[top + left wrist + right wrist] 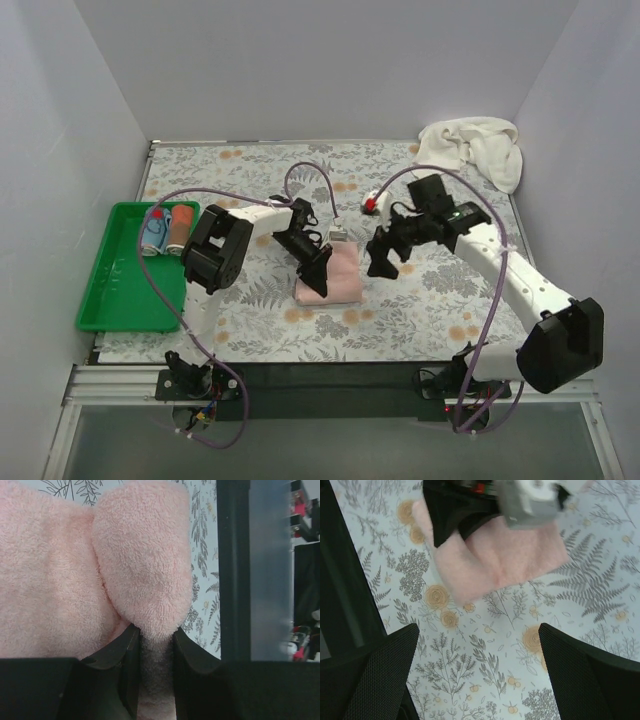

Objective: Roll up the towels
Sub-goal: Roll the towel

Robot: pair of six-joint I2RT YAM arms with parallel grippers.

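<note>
Pink towel (140, 565): fold pinched by left gripper (154, 630), wrist view only.

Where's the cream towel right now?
Top view: the cream towel lies bunched in the far right corner of the table, beyond the right gripper, apart from the pink towel.

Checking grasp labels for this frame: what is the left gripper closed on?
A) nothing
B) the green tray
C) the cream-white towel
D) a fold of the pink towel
D: in the left wrist view the left gripper pinches a raised fold of the pink towel, while the cream-white towel lies crumpled at the table's far right corner, away from both arms.
</note>
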